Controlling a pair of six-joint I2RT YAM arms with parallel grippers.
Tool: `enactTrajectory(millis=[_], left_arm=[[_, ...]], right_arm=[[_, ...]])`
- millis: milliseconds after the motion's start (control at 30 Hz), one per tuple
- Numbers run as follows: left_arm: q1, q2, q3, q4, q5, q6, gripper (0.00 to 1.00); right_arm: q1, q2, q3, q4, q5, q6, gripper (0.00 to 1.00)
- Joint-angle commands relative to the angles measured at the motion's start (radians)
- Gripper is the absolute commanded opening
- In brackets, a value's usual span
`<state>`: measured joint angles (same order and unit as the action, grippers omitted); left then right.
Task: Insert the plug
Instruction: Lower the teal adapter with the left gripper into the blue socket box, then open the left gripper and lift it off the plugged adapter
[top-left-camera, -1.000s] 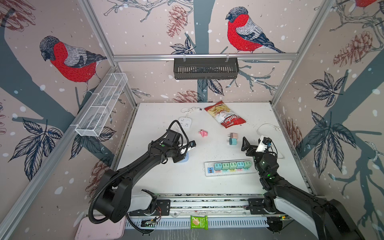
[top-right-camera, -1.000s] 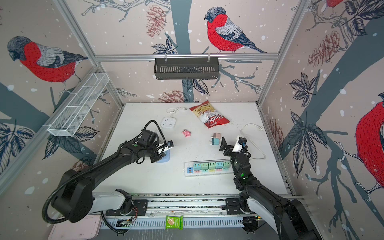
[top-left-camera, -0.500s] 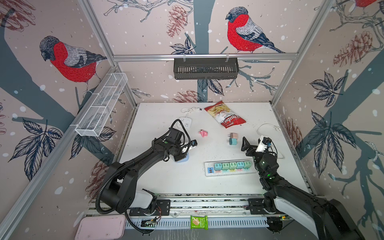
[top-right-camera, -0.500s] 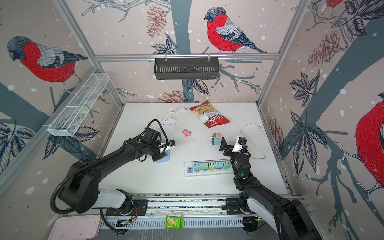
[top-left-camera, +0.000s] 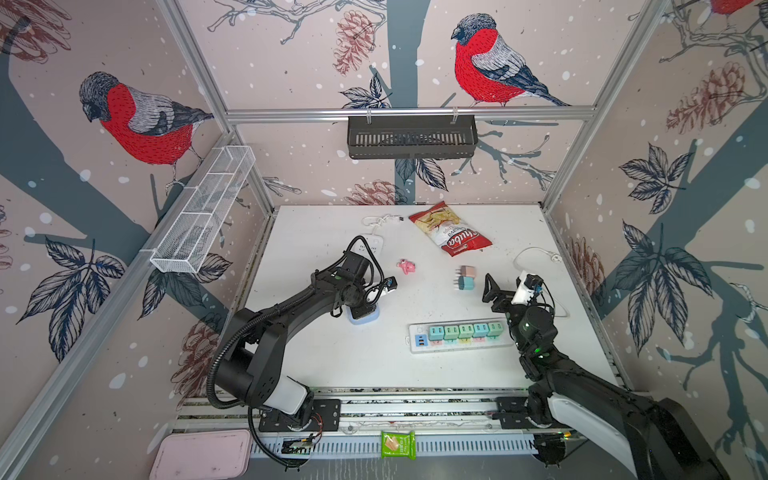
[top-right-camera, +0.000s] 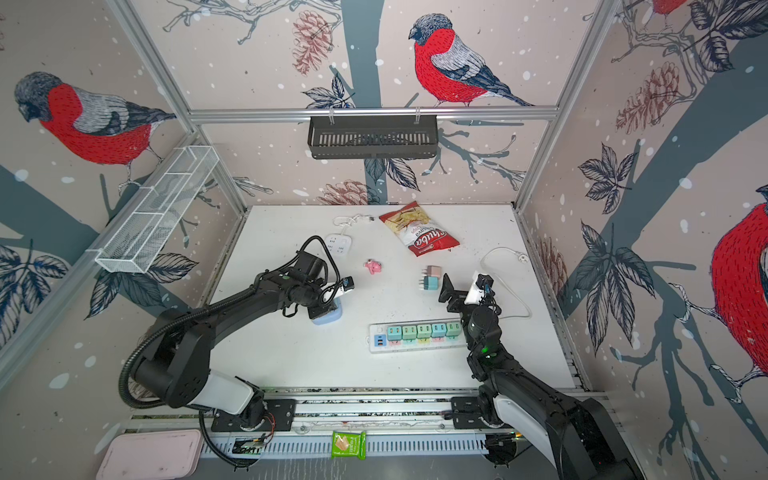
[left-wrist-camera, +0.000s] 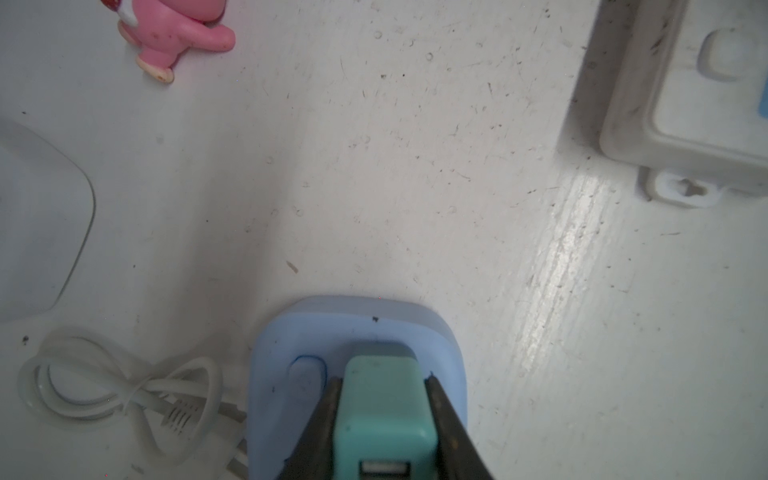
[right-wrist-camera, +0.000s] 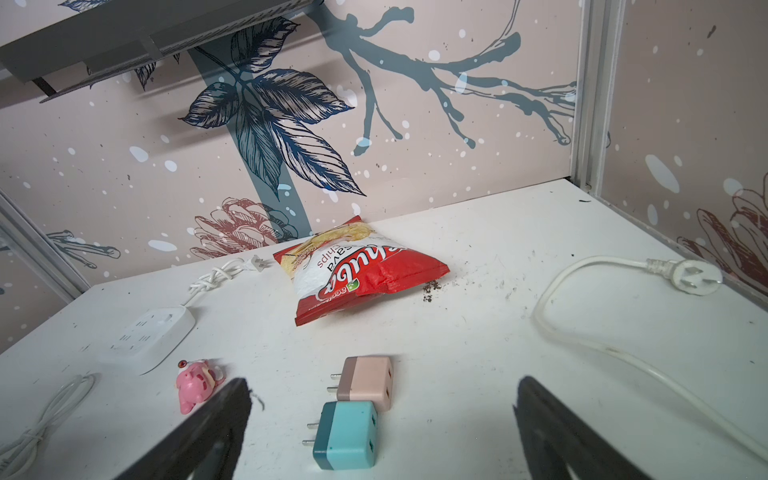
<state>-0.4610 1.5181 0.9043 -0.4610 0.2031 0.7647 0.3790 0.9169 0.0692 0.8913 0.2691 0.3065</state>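
Top views first: the left gripper (top-left-camera: 360, 309) is down on the pale-blue socket block (top-left-camera: 365, 319), which sits left of the white power strip (top-left-camera: 412, 347) and well apart from it. The right gripper (top-left-camera: 504, 293) hangs above the table just beyond the strip's right end, jaws spread wide, nothing in them. Five mint plugs (top-left-camera: 465, 331) fill the strip's row (glossy, boxy little things).

Left wrist now: black fingers (left-wrist-camera: 446, 419) are clenched on the flanks of the teal plug (left-wrist-camera: 384, 415), a matte rounded cube with a USB slot on top. Its foot is set in the block's recess; how deep, can't tell. The block is smooth, soft-cornered plastic. The strip's scuffed corner shows nearby.

Right wrist: its wedge-shaped fingers (right-wrist-camera: 224, 415) stand wide apart over scratched white tabletop (right-wrist-camera: 478, 357). Ahead lie two loose adapters, teal adapter (right-wrist-camera: 347, 434) and pink adapter (right-wrist-camera: 368, 382), on their sides, prongs out, untouched.
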Motion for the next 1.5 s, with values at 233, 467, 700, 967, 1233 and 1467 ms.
enactTrajectory(millis=[233,467,700,967,1233,1467], left_arm=[[0.008,0.091,0.054,-0.141,-0.006,-0.015,0.00],[0.009,0.098,0.071,-0.170,0.013,-0.005,0.06],[0.011,0.002,0.064,-0.122,0.018,-0.041,0.98],[0.010,-0.257,0.177,0.039,-0.035,-0.370,0.98],[0.010,-0.601,-0.162,0.634,-0.382,-1.039,0.98],[0.015,-0.754,-0.550,1.001,-0.496,-1.201,0.98]], right_arm=[[0.003,0.002,0.007,0.010,0.007,-0.015,1.00],[0.004,0.003,0.008,0.011,0.007,-0.016,1.00],[0.003,0.005,0.008,0.011,0.008,-0.016,1.00],[0.004,0.022,0.017,0.010,0.011,-0.015,1.00],[-0.005,0.073,0.046,0.011,0.022,-0.001,1.00],[-0.024,0.075,0.197,-0.281,0.061,0.115,1.00]])
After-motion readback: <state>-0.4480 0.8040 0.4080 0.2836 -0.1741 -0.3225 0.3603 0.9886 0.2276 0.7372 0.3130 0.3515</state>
